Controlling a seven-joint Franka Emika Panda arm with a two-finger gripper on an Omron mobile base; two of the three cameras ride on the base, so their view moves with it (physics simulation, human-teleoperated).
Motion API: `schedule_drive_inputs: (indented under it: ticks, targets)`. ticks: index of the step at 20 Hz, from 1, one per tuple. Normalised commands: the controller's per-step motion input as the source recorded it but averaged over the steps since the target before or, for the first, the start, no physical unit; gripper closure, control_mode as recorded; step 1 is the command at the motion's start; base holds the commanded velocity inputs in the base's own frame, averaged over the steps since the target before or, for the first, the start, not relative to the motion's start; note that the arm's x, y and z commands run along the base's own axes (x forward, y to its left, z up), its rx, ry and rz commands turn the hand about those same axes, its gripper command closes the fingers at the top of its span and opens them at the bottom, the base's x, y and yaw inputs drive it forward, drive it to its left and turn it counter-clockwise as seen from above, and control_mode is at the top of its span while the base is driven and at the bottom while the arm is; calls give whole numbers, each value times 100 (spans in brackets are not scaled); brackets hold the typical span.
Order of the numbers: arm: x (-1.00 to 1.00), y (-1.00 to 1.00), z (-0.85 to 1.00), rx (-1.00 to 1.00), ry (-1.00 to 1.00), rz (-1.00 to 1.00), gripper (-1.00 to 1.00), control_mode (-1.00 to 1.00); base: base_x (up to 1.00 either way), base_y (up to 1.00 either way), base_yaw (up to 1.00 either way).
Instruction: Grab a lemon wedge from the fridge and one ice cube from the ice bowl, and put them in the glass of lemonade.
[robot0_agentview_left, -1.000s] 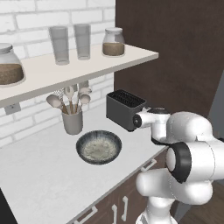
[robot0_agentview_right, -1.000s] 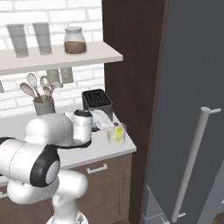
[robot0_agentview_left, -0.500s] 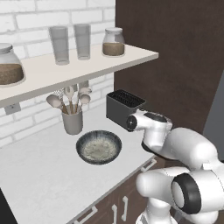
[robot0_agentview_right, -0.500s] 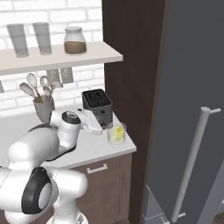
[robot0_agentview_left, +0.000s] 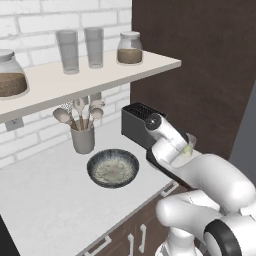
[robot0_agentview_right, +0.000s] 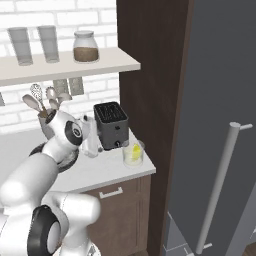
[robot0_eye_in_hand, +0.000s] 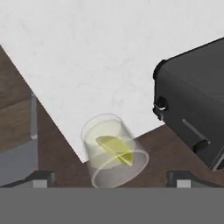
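A white brick wall (robot0_agentview_left: 30, 12) backs a pale speckled counter (robot0_agentview_left: 40, 200), and a white shelf (robot0_agentview_left: 75, 82) fixed to that wall hangs above the counter. Below the counter's front edge run dark brown wood cabinets (robot0_agentview_right: 120, 210) with silver bar pulls. A tall dark brown wood panel (robot0_agentview_right: 150, 85) rises at the counter's right end, beyond the shelf's tip.
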Motion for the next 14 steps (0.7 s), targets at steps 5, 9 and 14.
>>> schedule_drive_inputs:
  ticks: [5,9,14]
  targets:
    - [-5,55,0,64,-29,-26,-100,-100,0,0,0]
    - [-11,43,-4,67,-29,-31,-100,-100,0,0,0]
    - [-17,46,-14,58,-19,-36,-100,-100,0,0,0]
